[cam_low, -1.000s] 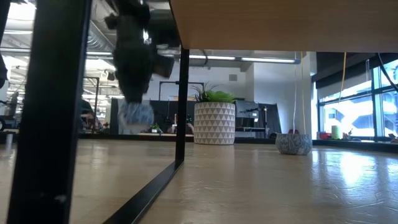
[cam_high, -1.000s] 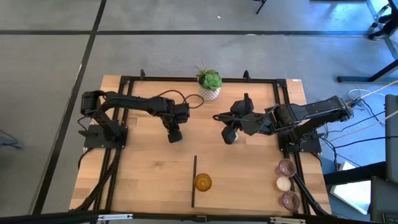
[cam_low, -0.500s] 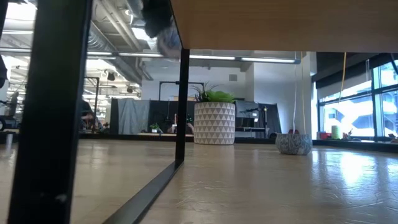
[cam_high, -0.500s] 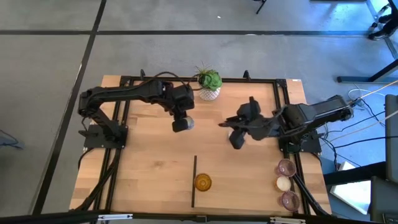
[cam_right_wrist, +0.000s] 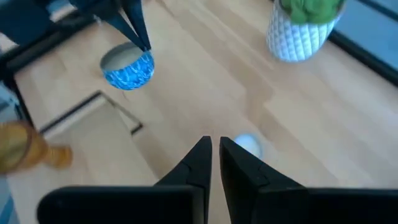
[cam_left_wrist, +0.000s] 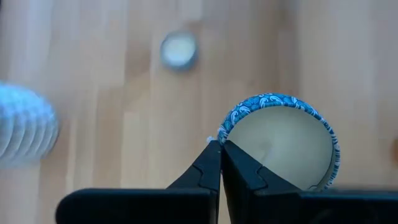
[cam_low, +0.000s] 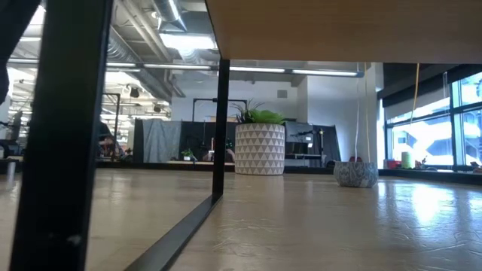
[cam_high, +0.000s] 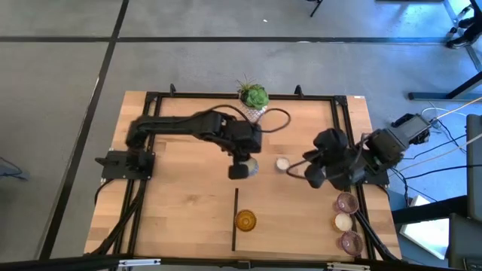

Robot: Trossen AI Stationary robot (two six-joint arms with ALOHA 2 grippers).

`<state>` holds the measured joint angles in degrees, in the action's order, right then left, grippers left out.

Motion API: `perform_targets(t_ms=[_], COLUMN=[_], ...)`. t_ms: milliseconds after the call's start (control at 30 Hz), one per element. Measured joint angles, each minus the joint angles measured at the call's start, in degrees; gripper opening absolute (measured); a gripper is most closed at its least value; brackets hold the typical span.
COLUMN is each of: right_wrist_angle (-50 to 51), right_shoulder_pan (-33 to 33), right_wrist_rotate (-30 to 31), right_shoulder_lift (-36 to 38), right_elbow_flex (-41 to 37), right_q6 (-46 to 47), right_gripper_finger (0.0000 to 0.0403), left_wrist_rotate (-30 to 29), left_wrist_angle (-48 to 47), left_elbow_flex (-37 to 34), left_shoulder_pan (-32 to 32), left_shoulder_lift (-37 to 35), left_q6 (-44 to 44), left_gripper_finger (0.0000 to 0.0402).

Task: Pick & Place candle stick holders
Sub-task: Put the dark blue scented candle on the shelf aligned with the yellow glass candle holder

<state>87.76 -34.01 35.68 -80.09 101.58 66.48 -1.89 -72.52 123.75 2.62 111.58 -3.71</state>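
Left hand [cam_high: 240, 170] mid-worktop, pinched on rim of blue-patterned holder [cam_left_wrist: 280, 146], right hand [cam_high: 312, 175] near right edge, fingers together, empty, cream holder [cam_high: 282, 163] between them

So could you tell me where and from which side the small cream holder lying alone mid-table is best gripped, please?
Probably by its rim, from straight above. The cream holder stands upright, mouth up, apart from the left gripper's blue-patterned holder, so one finger could go inside the rim and one outside.
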Motion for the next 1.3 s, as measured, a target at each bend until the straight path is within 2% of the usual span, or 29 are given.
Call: perform_targets(t_ms=[133,300,533,733,900,1100,1300], right_wrist_angle=[2.3,2.3,2.3,0.7,-7.5,-13.6,-14.7], right_shoulder_pan=[-4.0,-9.4,-14.6,-14.8,-10.3,-4.1,-0.5], right_wrist_rotate=[-2.1,-5.1,-6.8,-8.1,-16.1,-27.7,-28.9], right_shoulder_lift=[0.0,0.2,0.5,-0.2,-2.2,-5.2,-7.3], right_elbow_flex=[0.0,0.0,0.0,0.0,0.0,0.0,0.0], right_q6=[2.8,3.0,-1.0,-16.3,-33.0,-49.2,-60.3], right_gripper_finger=[0.0036,0.0036,0.0035,0.0036,0.0050,0.0103,0.0159], left_wrist_rotate=[0.0,3.2,2.1,2.3,5.9,9.3,9.8], left_wrist_angle=[-2.4,1.2,4.1,6.3,9.2,11.6,11.2], left_elbow_flex=[11.1,9.7,10.4,10.5,10.3,10.4,10.4], left_shoulder_pan=[1.5,2.5,5.5,6.6,6.9,6.7,7.4], left_shoulder_lift=[6.6,7.5,7.7,8.5,10.0,11.2,11.8], left_q6=[-1.2,-6.2,-9.9,-12.2,-13.5,-13.8,-12.2], left_gripper_finger=[0.0002,0.0002,0.0002,0.0002,0.0002,0.0002,0.0002])
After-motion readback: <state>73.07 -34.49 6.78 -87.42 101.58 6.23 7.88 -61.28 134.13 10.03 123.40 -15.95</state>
